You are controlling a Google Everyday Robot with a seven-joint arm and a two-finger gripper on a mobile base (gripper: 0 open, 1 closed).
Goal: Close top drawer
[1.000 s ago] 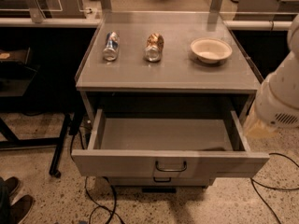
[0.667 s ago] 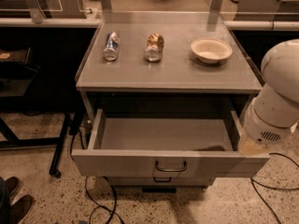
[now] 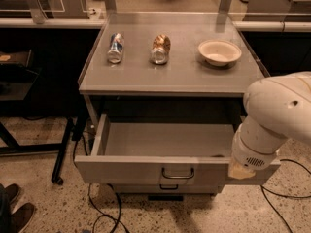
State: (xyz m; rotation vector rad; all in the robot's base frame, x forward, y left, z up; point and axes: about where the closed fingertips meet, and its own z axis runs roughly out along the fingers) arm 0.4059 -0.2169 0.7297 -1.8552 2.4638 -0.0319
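Cans lie on their sides on top of the grey table (image 3: 184, 79): a blue can (image 3: 115, 47) and a brown can (image 3: 161, 49). A white bowl (image 3: 219, 52) sits to the right of them. Under the table top, the top drawer (image 3: 146, 171) is pulled far out toward us, and it looks empty inside. Its front has a small dark handle (image 3: 178, 174) in the middle. The big white arm (image 3: 279, 110) comes in from the right and bends down. That puts the tool (image 3: 241, 170) at the right end of the drawer front, touching it or very close. I think it is there to push the front back in, with no need to grab the handle. I cannot tell if the tool is spread or pressed together. Pushing at one end could make the drawer go in crooked, so a slow, straight push seems best. The drawer is not shut yet.
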